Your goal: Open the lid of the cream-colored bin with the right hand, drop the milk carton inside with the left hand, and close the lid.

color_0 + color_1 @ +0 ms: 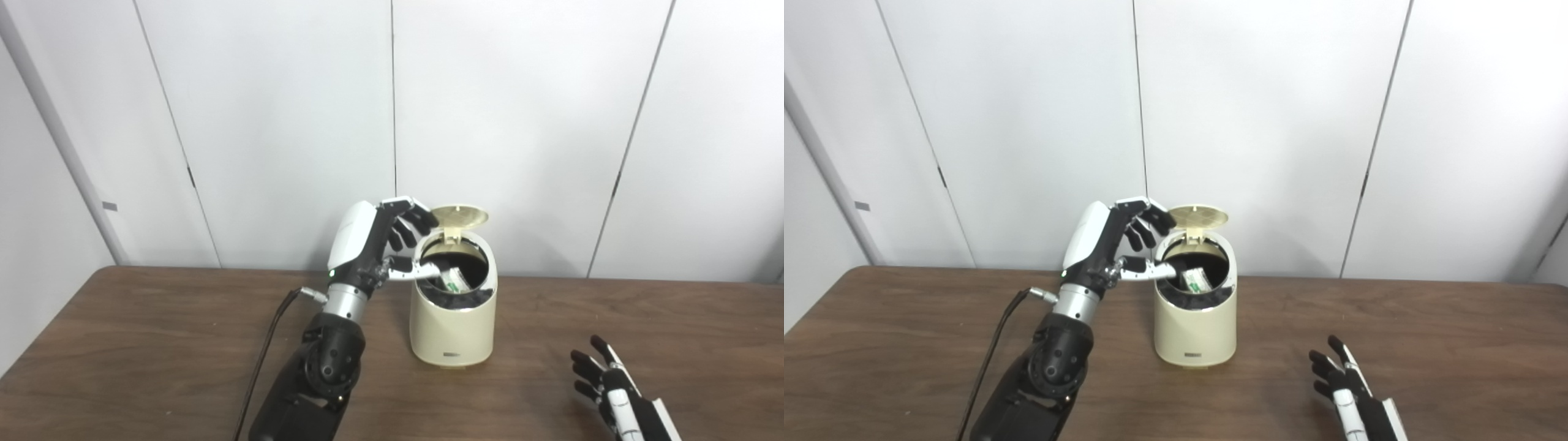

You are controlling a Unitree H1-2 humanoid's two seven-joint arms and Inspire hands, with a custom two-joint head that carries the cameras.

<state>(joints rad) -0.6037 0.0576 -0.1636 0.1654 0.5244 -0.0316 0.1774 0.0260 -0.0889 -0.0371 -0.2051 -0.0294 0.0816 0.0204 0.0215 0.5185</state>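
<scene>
One cream-colored bin [453, 318] stands on the counter [153, 343], with one lid [460, 215]. One milk carton [1196, 280] lies inside it. Two hands show: left hand [380, 242], right hand [603, 383].

Bin [453, 324]: smooth cream plastic, slight sheen; dark liner inside.
Lid [459, 215]: matt cream, fine grid texture underneath.
Table [153, 343]: dark wood grain, satin.
Left hand [373, 245]: glossy white shell, black plastic fingers, metal wrist.
Wall panels [275, 122]: matt white.

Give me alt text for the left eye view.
A robot's left hand, fingers apart, hovers at the rim of an open cream-colored bin on a wooden table, with a milk carton inside. The lid stands raised; the right hand rests open nearby.
</scene>
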